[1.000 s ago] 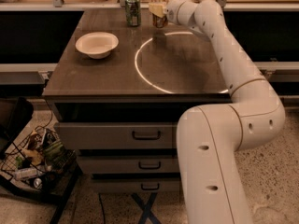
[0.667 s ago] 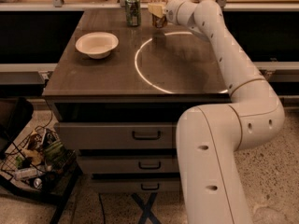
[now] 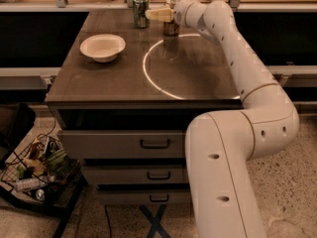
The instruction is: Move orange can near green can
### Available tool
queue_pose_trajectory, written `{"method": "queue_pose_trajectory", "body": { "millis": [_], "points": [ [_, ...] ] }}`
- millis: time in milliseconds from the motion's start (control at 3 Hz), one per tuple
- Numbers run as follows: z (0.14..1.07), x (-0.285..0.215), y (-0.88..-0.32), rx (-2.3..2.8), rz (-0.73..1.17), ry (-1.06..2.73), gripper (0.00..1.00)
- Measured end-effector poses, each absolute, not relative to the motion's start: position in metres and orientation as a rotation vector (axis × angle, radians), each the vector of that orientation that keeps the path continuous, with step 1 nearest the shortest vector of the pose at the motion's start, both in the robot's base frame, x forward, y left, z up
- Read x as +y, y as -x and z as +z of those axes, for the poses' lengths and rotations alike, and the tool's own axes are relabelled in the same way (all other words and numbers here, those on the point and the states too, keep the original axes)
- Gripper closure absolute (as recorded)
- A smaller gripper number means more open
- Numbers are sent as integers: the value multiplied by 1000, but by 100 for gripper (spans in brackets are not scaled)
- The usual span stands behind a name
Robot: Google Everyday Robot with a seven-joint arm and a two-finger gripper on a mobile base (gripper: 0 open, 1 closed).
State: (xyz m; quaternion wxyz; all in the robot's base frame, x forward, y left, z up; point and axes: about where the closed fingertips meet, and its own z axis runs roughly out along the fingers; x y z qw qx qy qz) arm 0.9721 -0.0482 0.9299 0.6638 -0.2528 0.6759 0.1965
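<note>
Surface of dark wood-grain tabletop (image 3: 198,78): smooth, low sheen, catching a bright ring of light. On slim green can (image 3: 140,9): glossy metal, silvery top. On orange-brown can (image 3: 171,29): metal, duller shine, in shadow. Directly over it, pale cream gripper (image 3: 154,15): smooth, matt, plastic-looking. Shell of white robot arm (image 3: 247,68): smooth, soft gloss. Finish of round white bowl (image 3: 102,47): matt. Fronts of grey drawers (image 3: 114,144): flat, smooth. Underfoot, speckled floor (image 3: 287,182): stone-like.

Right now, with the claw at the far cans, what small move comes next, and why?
Probably a short shift away from the cans. The claw is at the top of the orange can, at the far side of the table, and the two cans stand side by side with a gap between. With the orange can let go near the green one, backing off without bumping either seems what remains.
</note>
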Motion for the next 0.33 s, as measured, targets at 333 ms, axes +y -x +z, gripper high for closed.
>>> {"method": "queue_pose_trajectory", "body": {
  "millis": [333],
  "points": [
    [930, -48, -972, 1527, 444, 571, 0]
  ]
}}
